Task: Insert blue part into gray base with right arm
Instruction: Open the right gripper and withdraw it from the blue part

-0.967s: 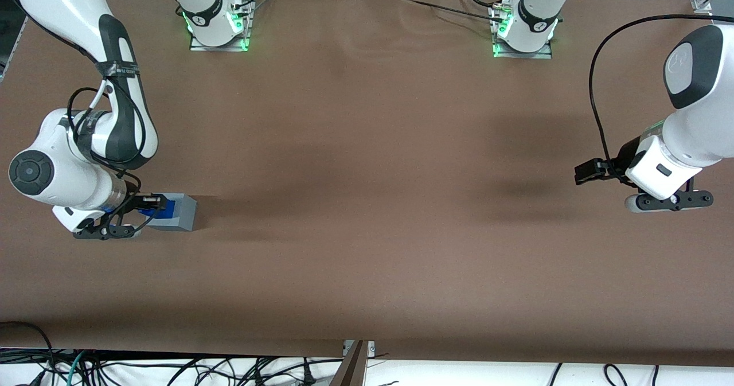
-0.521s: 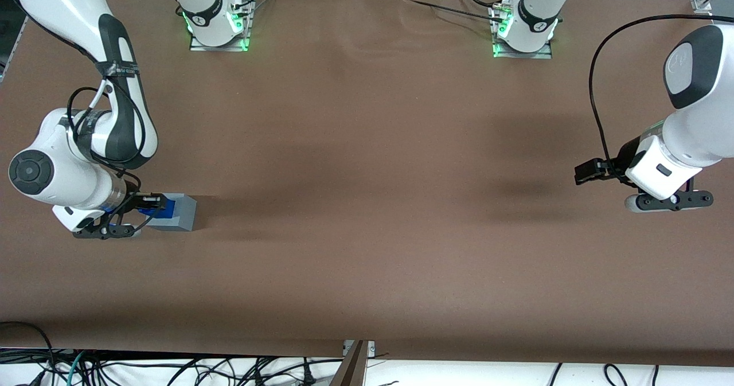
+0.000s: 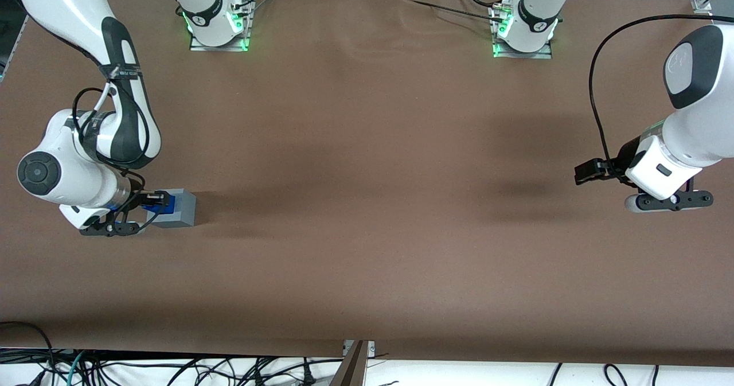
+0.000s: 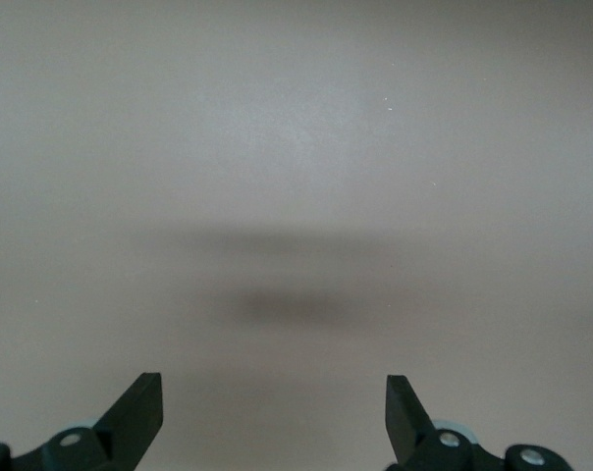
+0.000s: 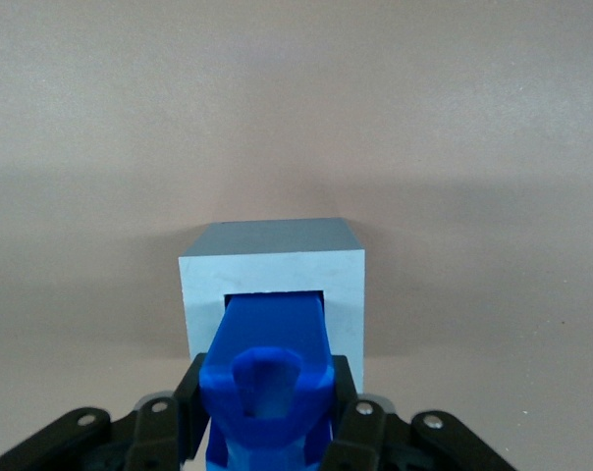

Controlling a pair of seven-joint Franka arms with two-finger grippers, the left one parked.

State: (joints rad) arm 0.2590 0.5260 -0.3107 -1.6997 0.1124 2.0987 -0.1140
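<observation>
Right wrist view: my gripper [image 5: 269, 432], clenched on the blue part [image 5: 268, 378], holds it lined up with the square recess of the gray base [image 5: 273, 280], its leading end in the opening, so it can be let go, I judge

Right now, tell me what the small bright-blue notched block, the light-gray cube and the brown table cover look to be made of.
Small bright-blue notched block: probably moulded plastic, smooth with a slight sheen; held in the black two-finger gripper, tip in the cube's recess.
Light-gray cube: likely plastic too, matte, with crisp flat faces.
Brown table cover: seemingly thin matte sheet, paper or fabric; faint ripples show.
</observation>
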